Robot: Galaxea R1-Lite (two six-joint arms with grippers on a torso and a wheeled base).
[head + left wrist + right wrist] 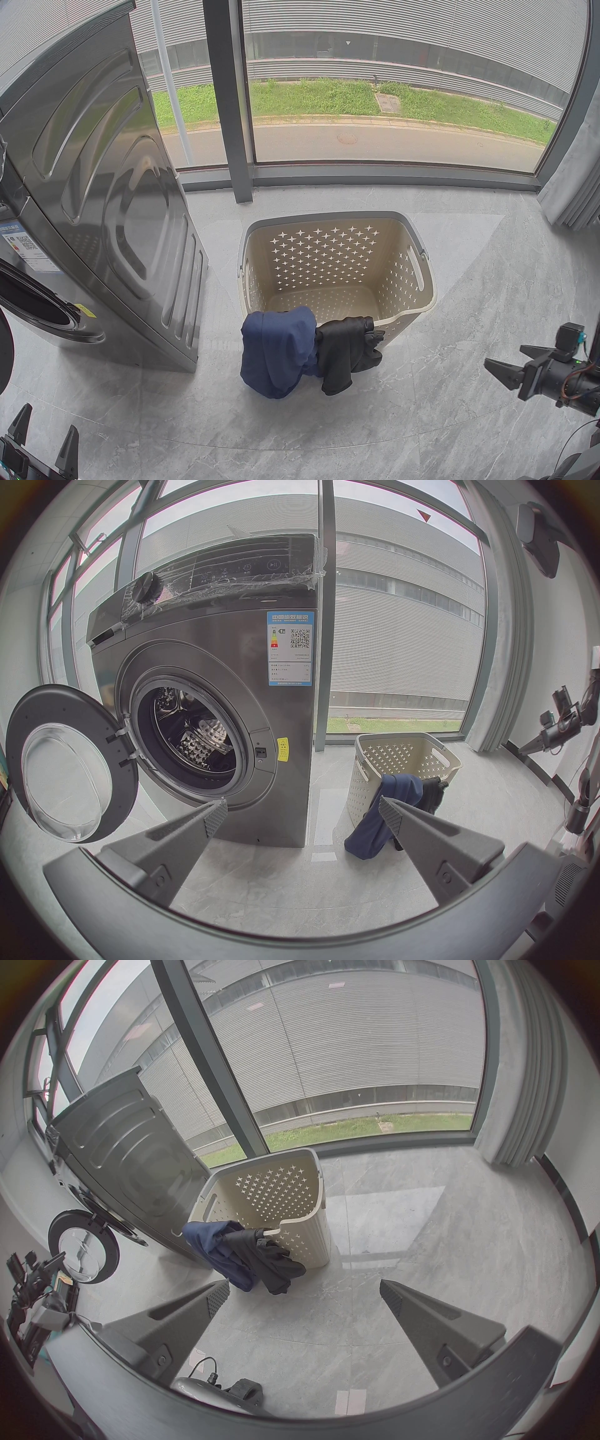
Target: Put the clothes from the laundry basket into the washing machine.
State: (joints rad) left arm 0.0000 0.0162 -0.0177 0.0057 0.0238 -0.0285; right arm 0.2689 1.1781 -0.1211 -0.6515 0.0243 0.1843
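While nothing is yet gripped, the left jaws and the right jaws both stand spread wide and empty. They sit low over the floor (437, 406) on the robot's side of the work, the left near the machine's front and the right well off to the basket's right. I judge either could go for cloth.

Next come the clothes. A blue garment (278, 350) and a black garment (347, 350) hang touching over the near rim of the laundry basket (400, 217), trailing down its outer side. Draped so, they offer loose folds, likely an easy pinch.

Just beside the basket, to the left, stands the washing machine (262, 730). Its door (69, 761) is swung aside, so the drum (187, 736) is open to receive them. Beyond is the window (387, 94).
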